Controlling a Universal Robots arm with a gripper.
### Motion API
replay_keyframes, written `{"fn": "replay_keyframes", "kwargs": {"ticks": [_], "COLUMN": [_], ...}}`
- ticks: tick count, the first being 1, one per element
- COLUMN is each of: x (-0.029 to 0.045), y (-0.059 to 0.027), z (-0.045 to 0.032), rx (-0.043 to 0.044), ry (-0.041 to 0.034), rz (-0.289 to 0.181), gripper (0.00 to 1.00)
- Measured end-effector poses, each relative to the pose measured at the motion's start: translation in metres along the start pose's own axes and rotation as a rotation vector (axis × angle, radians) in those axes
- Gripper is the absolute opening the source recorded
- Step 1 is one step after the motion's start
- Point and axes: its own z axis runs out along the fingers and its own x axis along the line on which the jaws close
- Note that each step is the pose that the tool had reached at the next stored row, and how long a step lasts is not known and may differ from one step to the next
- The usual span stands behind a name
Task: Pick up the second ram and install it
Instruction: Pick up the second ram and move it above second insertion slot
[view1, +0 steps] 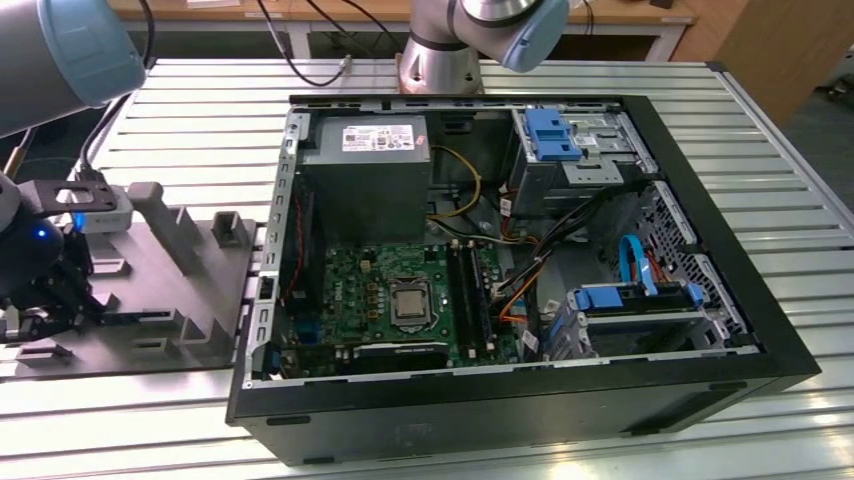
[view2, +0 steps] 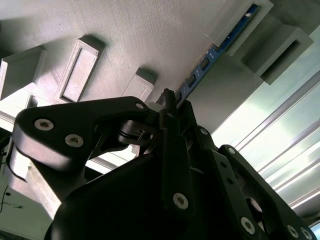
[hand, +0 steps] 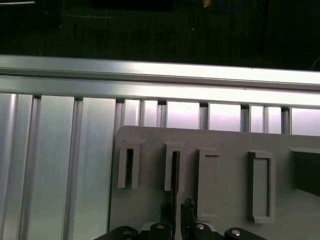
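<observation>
Gripper (hand: 176, 214) straddles the second ram (view2: 202, 66) in the grey holder (hand: 232, 180), can't tell if it's clamped; I'd grip square and lift straight.

This is a robotics lab or assembly workshop. A table of ribbed aluminium profiles (view1: 747, 130) fills the exterior view, and the round base of a silver-and-blue robot arm (view1: 441, 60) stands at its upper centre. An open black desktop computer case (view1: 534, 425) lies on the table, baring a green motherboard (view1: 360, 290) and a grey metal power-supply box (view1: 367, 150). At the lower left sits a grey plastic fixture plate with raised slots (view1: 160, 290). In the second wrist view one slot holds the second ram (view2: 215, 52), a narrow dark circuit-board stick. Wooden workbenches (view1: 334, 8) line the top edge.
</observation>
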Motion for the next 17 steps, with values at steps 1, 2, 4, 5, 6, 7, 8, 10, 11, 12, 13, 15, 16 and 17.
{"fn": "replay_keyframes", "kwargs": {"ticks": [1, 2, 4, 5, 6, 7, 8, 10, 11, 12, 13, 15, 16, 17], "x": [0.0000, 0.0000, 0.0000, -0.0001, -0.0001, 0.0000, 0.0003, 0.0018, 0.0029, 0.0039, 0.0049, 0.0055, 0.0056, 0.0057], "y": [0.0001, 0.0001, 0.0001, 0.0001, 0.0001, 0.0002, 0.0002, 0.0000, -0.0001, -0.0003, -0.0005, -0.0009, -0.0010, -0.0012], "z": [-0.0007, -0.0008, -0.0011, -0.0018, -0.0020, -0.0021, -0.0024, -0.0024, -0.0025, -0.0025, -0.0026, -0.0026, -0.0028, -0.0032], "rx": [-0.0001, 0.0001, 0.0001, -0.0003, -0.0001, 0.0000, -0.0002, -0.0002, -0.0004, -0.0006, -0.0008, -0.0009, -0.0009, -0.0009], "ry": [0.0001, 0.0000, -0.0001, 0.0002, 0.0001, 0.0000, 0.0002, 0.0000, 0.0001, 0.0001, 0.0000, -0.0002, -0.0008, -0.0016], "rz": [0.000, 0.000, 0.000, 0.000, 0.000, 0.000, 0.000, 0.000, 0.000, 0.000, 0.000, 0.000, 0.000, 0.000], "gripper": [0.21, 0.21, 0.21, 0.21, 0.21, 0.21, 0.21, 0.21, 0.21, 0.21, 0.21, 0.21, 0.21, 0.21]}}
